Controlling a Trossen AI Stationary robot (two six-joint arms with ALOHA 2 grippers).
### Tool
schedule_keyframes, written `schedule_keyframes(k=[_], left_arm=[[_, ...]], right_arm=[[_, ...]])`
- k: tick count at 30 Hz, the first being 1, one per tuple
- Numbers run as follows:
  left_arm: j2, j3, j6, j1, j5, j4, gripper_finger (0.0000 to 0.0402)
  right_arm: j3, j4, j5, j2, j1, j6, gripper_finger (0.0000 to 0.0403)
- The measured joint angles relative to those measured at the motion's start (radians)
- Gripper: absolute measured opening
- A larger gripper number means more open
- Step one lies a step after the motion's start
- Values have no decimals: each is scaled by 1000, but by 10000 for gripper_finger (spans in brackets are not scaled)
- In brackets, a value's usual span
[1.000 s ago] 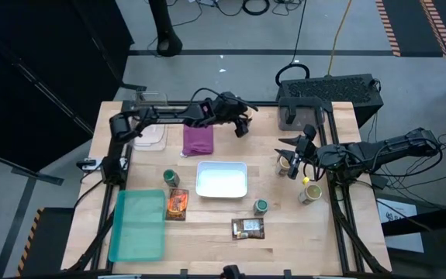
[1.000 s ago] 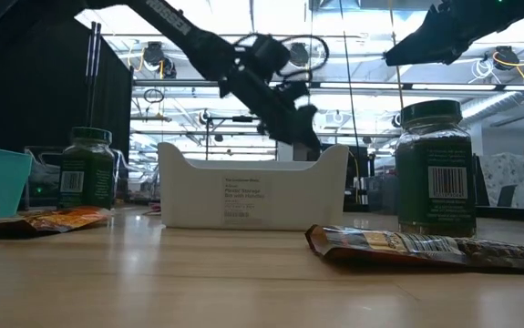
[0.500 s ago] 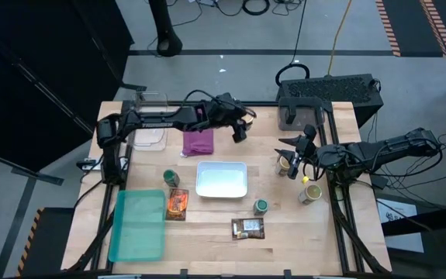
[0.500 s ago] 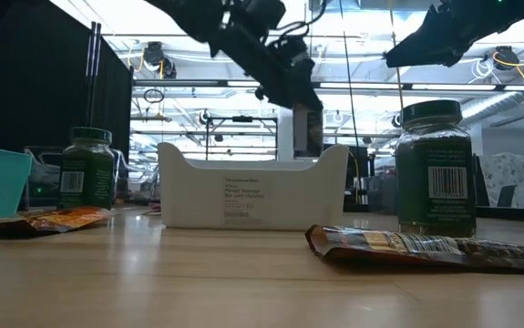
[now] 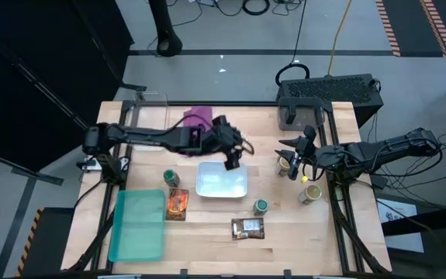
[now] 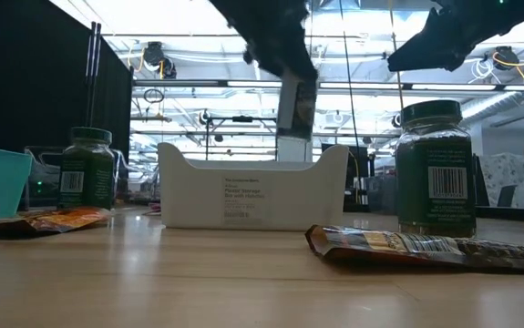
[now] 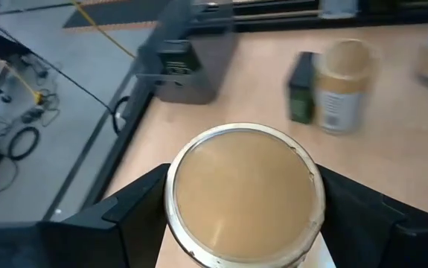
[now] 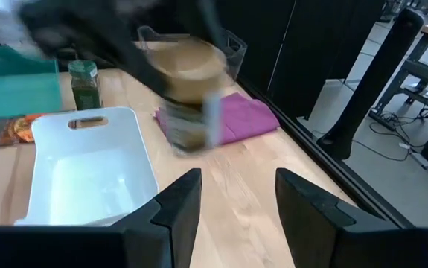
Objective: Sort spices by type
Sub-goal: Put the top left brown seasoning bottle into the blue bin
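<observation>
white bin label too small to read, green-lidded jar barcode

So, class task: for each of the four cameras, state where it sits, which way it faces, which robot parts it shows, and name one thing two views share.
High view: above, facing straight down; both arms, white bin.
Low view: table height, facing level across; arms overhead, green-lidded jar.
Left wrist view: on left arm, facing down past left gripper, shut on the tan-lidded jar.
Right wrist view: on right arm, facing across the table past open right gripper to purple cloth.
Shared: the held jar appears in the high, low, left wrist and right wrist views.
</observation>
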Motion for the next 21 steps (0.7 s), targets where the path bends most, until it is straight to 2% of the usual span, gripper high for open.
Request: schedule_keyframes(k=[4, 9, 17, 21], left_arm=[[-62, 1, -78, -112, -55, -110, 285], [-153, 0, -245, -271, -175, -326, 285], [-270, 0, -723, -601, -372, -693, 285], [-285, 0, -948, -733, -364, -803, 285]], right_arm=[[0, -9, 7, 0, 0, 1, 155], [0, 4, 11, 0, 0, 13, 155], [0, 3, 13, 0, 0, 80, 155], [0, 4, 7, 4, 0, 128, 155]])
